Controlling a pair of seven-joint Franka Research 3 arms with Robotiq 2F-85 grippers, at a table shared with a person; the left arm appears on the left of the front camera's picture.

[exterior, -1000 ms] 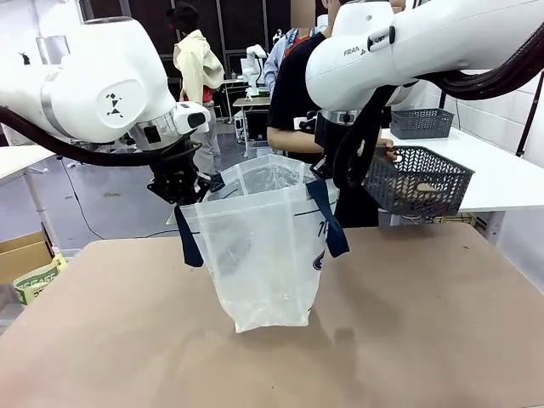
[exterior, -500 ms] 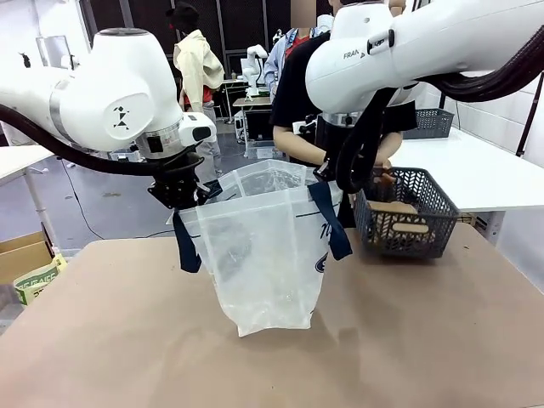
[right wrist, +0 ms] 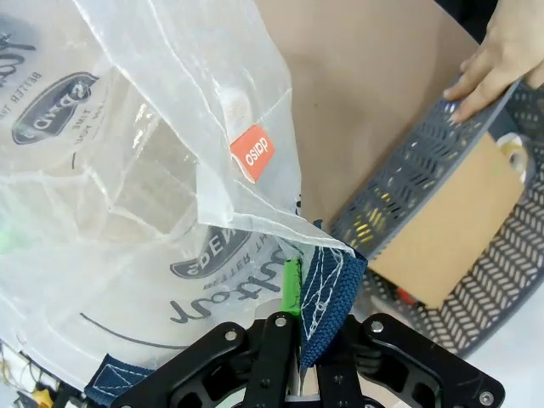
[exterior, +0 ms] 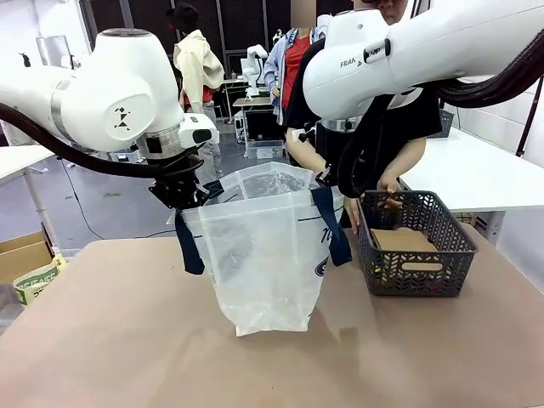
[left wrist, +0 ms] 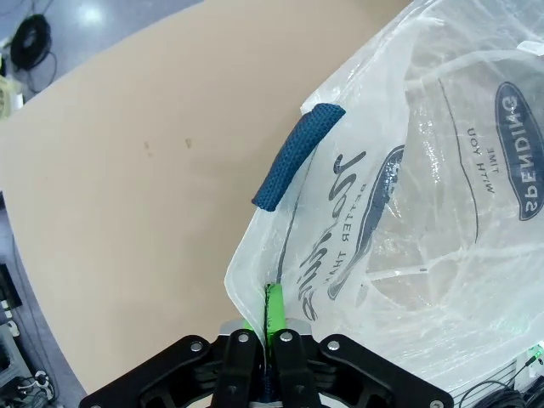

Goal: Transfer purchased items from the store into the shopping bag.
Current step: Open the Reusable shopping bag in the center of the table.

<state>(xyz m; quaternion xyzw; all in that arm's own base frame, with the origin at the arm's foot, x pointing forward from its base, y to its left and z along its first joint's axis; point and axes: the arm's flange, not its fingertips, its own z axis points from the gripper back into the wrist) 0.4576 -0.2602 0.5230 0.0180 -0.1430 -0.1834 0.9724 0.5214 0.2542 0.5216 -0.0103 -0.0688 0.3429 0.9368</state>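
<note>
The bag's mouth gapes open from above, with the left gripper pinching its rim at 9 o'clock and the right gripper at 3. The basket crowds the bag's 3 o'clock, and a hand is on its far rim. The table is free at 6 and 9 o'clock.

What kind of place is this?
Probably a robot lab, not a real shop: the left gripper and right gripper hold the shopping bag open over a plain table, beside a person's grey basket.
</note>
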